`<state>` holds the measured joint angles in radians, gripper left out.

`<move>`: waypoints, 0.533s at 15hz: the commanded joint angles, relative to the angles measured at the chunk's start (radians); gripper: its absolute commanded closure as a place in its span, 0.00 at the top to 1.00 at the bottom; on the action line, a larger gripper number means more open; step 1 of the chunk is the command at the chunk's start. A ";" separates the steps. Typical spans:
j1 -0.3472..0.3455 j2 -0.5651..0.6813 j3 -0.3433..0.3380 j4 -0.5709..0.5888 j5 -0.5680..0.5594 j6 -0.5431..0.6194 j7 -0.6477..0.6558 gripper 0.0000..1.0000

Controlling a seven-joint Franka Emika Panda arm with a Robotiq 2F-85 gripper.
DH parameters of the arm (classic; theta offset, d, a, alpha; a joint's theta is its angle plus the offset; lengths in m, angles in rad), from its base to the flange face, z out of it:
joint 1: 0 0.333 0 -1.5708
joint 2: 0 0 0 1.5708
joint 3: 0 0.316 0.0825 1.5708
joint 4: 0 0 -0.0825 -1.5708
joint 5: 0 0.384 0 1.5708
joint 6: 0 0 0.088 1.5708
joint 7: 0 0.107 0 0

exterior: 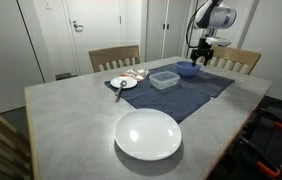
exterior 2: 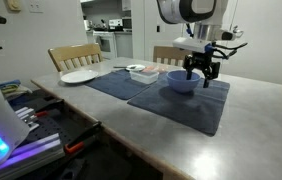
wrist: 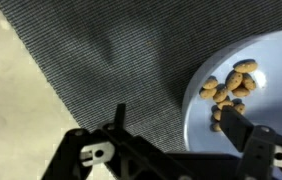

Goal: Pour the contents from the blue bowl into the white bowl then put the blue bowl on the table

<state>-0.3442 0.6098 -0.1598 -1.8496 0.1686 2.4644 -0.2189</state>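
The blue bowl [exterior: 186, 68] [exterior 2: 182, 81] stands upright on the dark blue mat at the far end of the table [exterior: 71, 120]. In the wrist view the bowl [wrist: 266, 95] holds several tan nuts [wrist: 231, 85]. My gripper [exterior: 201, 55] [exterior 2: 203, 70] [wrist: 178, 125] is open and low over the bowl's edge. One finger is outside the rim over the mat, the other is inside over the nuts. The wide white bowl [exterior: 148, 135] [exterior 2: 79, 76] sits empty on the bare table top, far from the gripper.
A square translucent container [exterior: 164, 79] [exterior 2: 144, 72] stands on the mat [exterior: 196, 95] next to the blue bowl. A small white plate [exterior: 123, 83] with a spoon sits at the mat's corner. Wooden chairs [exterior: 114, 57] stand behind the table.
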 commanded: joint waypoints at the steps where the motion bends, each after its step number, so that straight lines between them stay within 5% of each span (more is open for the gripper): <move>1: -0.025 0.011 0.023 -0.010 0.010 0.036 0.004 0.63; 8: -0.027 0.003 0.033 -0.018 0.011 0.025 -0.004 0.13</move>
<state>-0.3481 0.6171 -0.1542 -1.8558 0.1686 2.4753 -0.2160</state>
